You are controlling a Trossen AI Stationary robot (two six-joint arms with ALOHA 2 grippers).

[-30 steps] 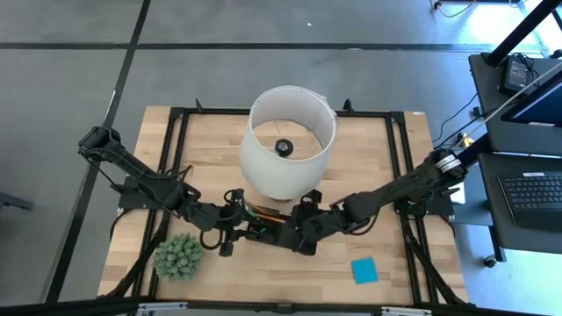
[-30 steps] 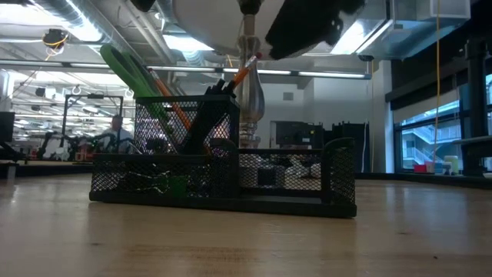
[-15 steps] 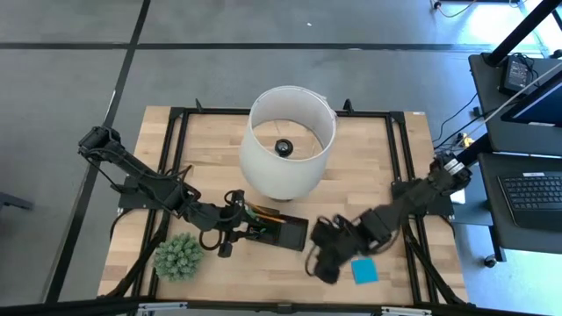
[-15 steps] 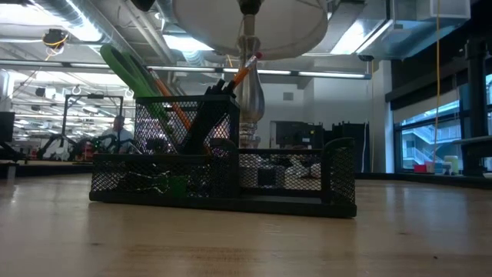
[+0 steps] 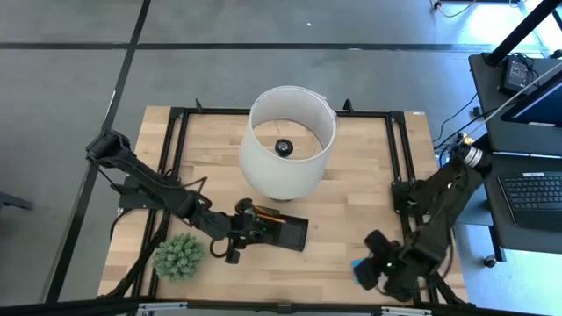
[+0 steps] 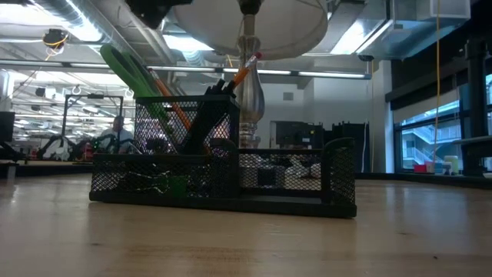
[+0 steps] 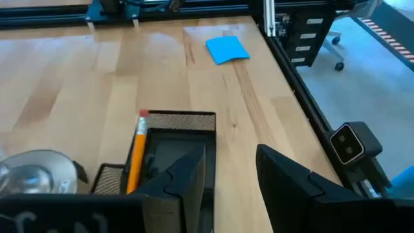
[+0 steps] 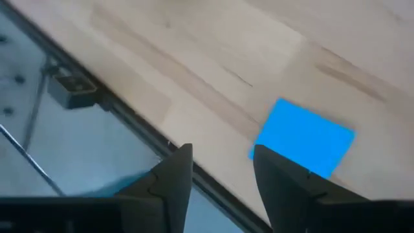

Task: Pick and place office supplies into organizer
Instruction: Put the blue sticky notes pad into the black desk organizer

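The black mesh organizer [image 5: 285, 230] stands near the table's middle, under the lamp. Green scissors [image 6: 127, 73], dark pens and an orange pencil [image 7: 136, 152] stick up out of its tall compartment. My left gripper [image 7: 229, 155] hangs open just above the organizer's left end [image 5: 246, 230], with nothing between its fingers. A blue sticky-note pad [image 8: 304, 136] lies flat near the table's front right corner. My right gripper [image 8: 223, 152] hovers open above the pad's edge [image 5: 364, 268] and hides most of the pad in the high view.
A big white lampshade [image 5: 290, 140] stands over the table's middle, its base [image 7: 32, 171] right behind the organizer. A spiky green plant ball [image 5: 179, 255] sits at the front left. The table's front edge and black frame rail [image 8: 71, 90] run close by the pad.
My right gripper has swung away from the organizer toward the table's front right corner, rolling its wrist as it went, and now hangs over the blue pad. My left gripper has sunk a little toward the organizer. Both have stayed open; the organizer and its contents have not moved.
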